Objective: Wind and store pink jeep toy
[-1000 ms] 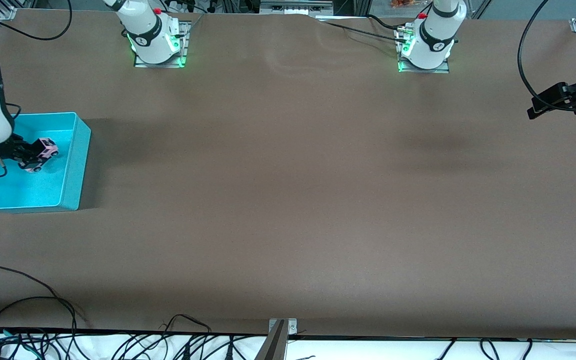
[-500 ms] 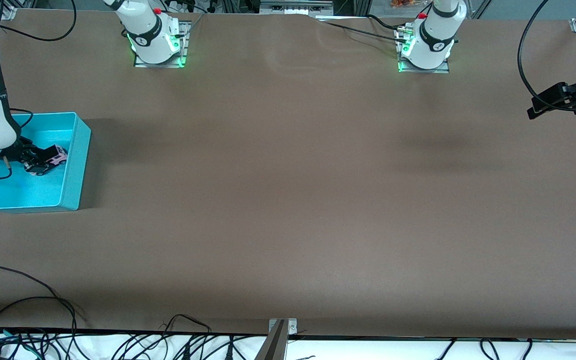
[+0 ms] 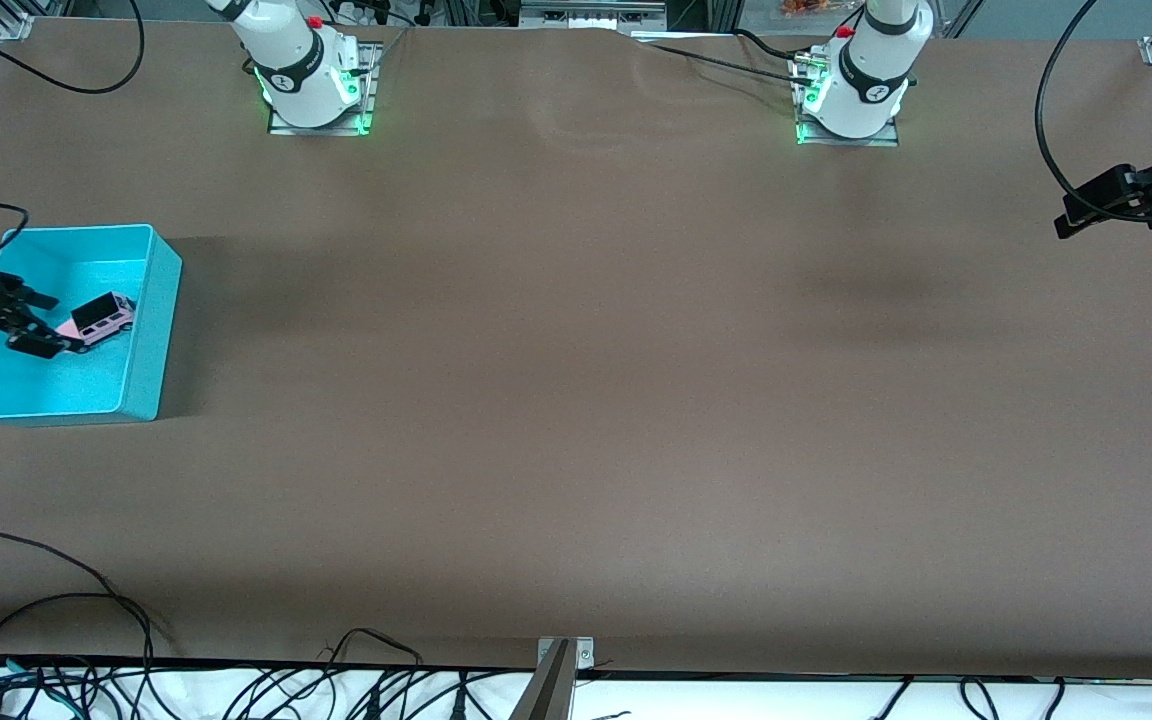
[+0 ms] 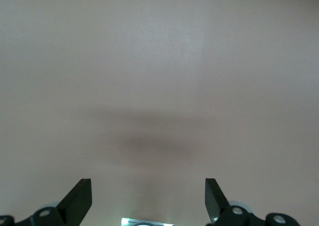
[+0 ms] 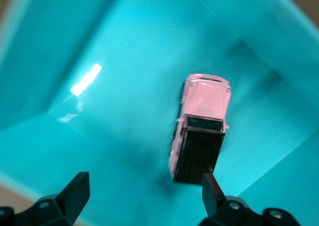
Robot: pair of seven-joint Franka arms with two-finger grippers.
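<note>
The pink jeep toy point(image 3: 101, 317) with its black roof sits upright on the floor of the turquoise bin point(image 3: 148, 330), close to the bin's wall on the side toward the table's middle. It also shows in the right wrist view point(image 5: 201, 126), free of the fingers. My right gripper point(image 3: 28, 322) is open over the bin, just beside the jeep, and holds nothing. In its own view the right gripper point(image 5: 142, 192) has its jaws wide apart. My left gripper point(image 3: 1076, 214) waits open and empty over bare table at the left arm's end point(image 4: 148, 198).
The bin stands at the right arm's end of the brown table point(image 3: 576, 380). The arm bases point(image 3: 308, 75) point(image 3: 856, 85) stand along the table's edge farthest from the front camera. Cables point(image 3: 56, 640) lie along the nearest edge.
My right gripper has let go of the jeep, opened and drawn back from it. The jeep now rests on the bin's floor. The left arm has not moved.
</note>
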